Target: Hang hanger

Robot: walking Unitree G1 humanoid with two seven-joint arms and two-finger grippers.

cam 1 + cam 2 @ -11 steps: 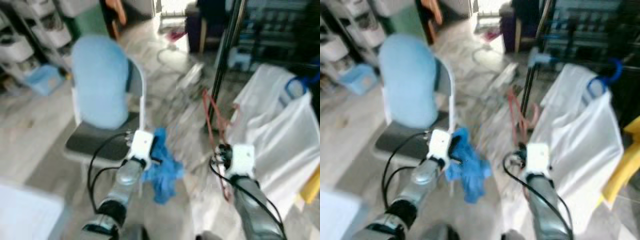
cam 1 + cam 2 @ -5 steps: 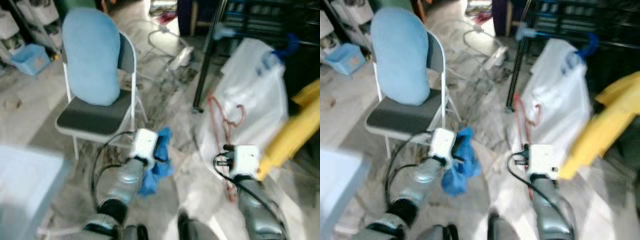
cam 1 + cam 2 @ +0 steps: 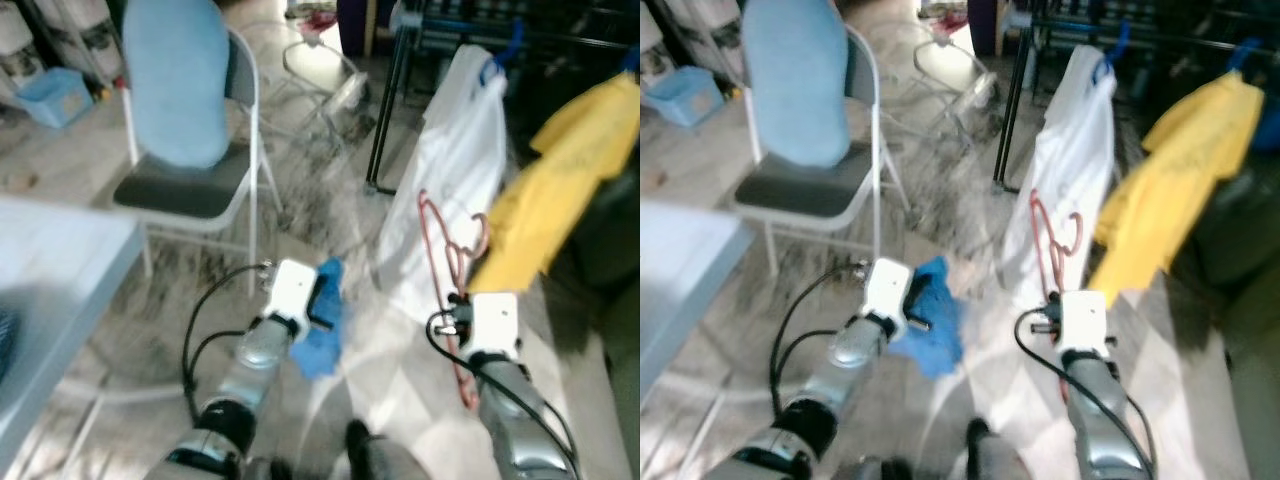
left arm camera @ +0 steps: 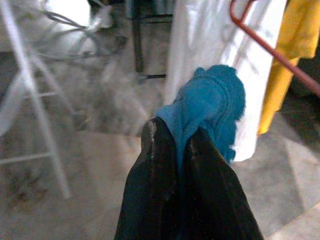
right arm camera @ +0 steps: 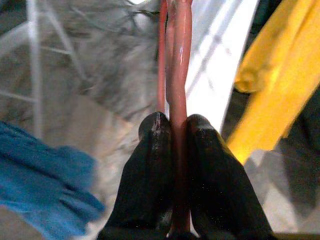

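My right gripper (image 5: 172, 132) is shut on a thin red wire hanger (image 3: 448, 245), which stands up from my wrist with its hook at the top, in front of a white garment (image 3: 452, 150). My left gripper (image 4: 174, 137) is shut on a bunched blue cloth (image 3: 322, 325) that dangles below it, low over the floor. Behind the white garment a yellow garment (image 3: 560, 170) hangs from a dark rail (image 3: 560, 40) at the right.
A folding chair (image 3: 190, 190) with a light blue cover over its back stands at the left on the marbled floor. A pale table edge (image 3: 50, 270) fills the near left. Black rack uprights (image 3: 385, 110) stand behind the white garment. A blue bin (image 3: 50, 95) sits far left.
The camera has swung right and moved back from the clothes rail; the yellow and white garments now stand farther off. Both grippers keep their holds on the blue cloth and the hanger.
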